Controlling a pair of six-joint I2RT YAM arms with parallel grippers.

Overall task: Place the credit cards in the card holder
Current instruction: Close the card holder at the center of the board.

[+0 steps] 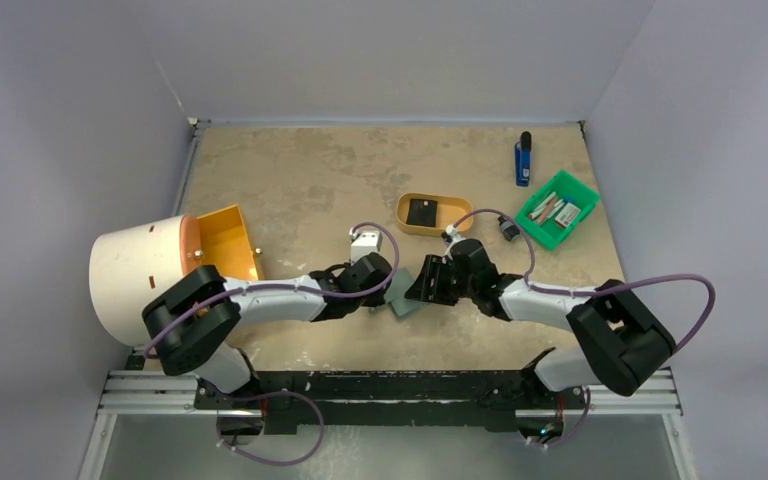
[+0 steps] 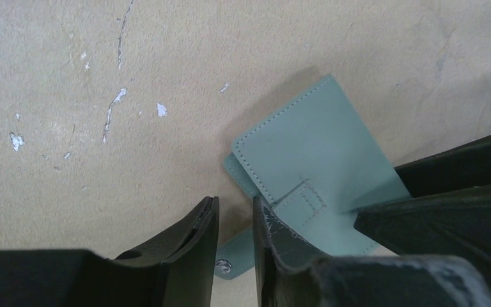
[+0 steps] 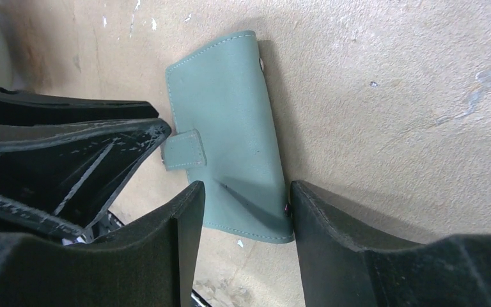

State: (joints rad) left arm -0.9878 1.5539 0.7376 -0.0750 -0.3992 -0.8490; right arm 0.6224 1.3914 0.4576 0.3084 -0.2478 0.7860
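Left wrist: left gripper (image 2: 234, 204) in the foreground, jaws parted by a narrow gap, snap tab (image 2: 227, 265) showing in it. Card holder (image 2: 313, 153) tilted up from the table (image 2: 102, 77), just beyond.
Right wrist: right gripper (image 3: 246, 192) jaws closed on the holder's near end.
Top: holder between both grippers, near centre; tan oval tray (image 1: 432, 213) farther back.

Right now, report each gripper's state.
Left gripper: slightly open over the snap tab of the card holder.
Right gripper: closed on the card holder.
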